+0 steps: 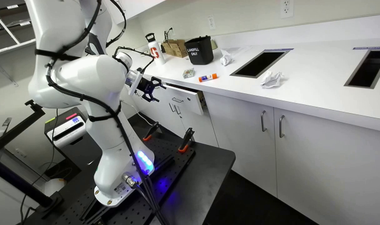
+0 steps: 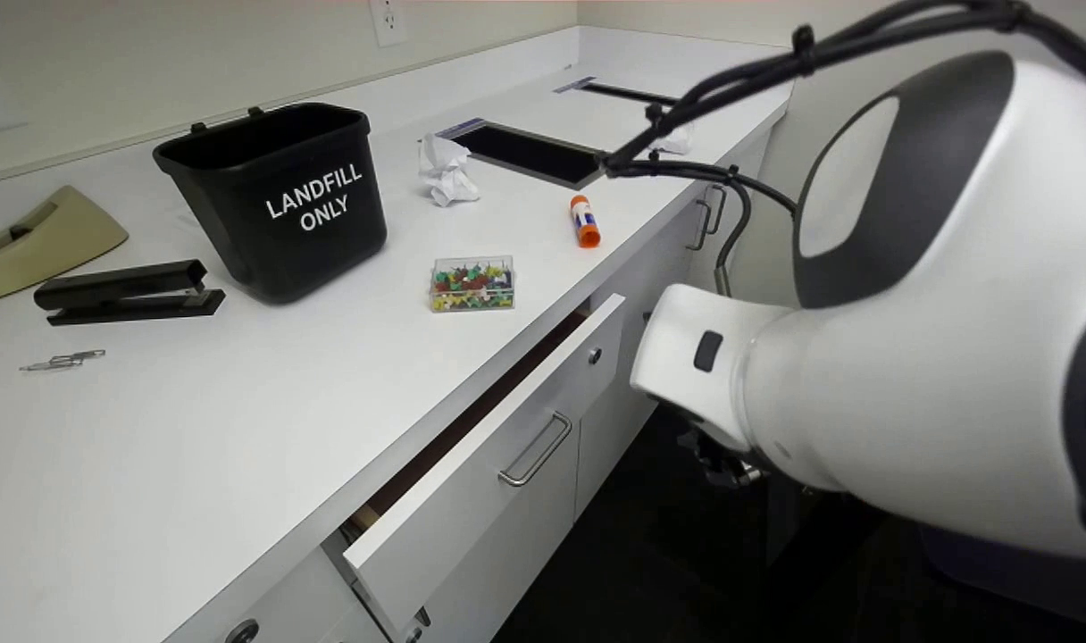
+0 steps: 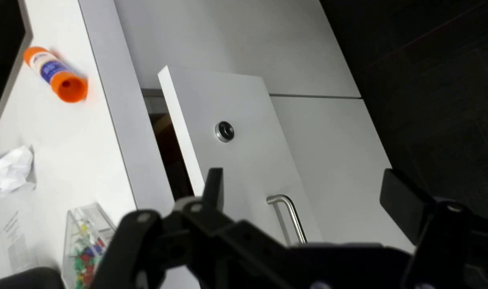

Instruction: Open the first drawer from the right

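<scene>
The drawer is partly pulled out from under the counter; its flat white front shows in both exterior views [image 1: 193,102] [image 2: 471,513] and the wrist view [image 3: 244,100]. A dark gap shows behind the front, with some light wood at its end. Its silver bar handle [image 2: 536,449] also shows in the wrist view [image 3: 294,212], lower end hidden by the gripper body. My gripper [image 1: 161,93] is open and empty, standing off from the drawer front. In the wrist view the handle lies between the spread fingers [image 3: 302,188], apart from them. In an exterior view the arm mostly hides the gripper.
The counter edge [image 3: 119,108] runs above the drawer. On the counter are a pushpin box [image 2: 472,284], glue stick [image 2: 585,221], black bin [image 2: 284,205], stapler [image 2: 128,290], crumpled paper [image 1: 226,57] and bottle [image 1: 155,51]. Taller doors [image 1: 240,109] adjoin the drawer.
</scene>
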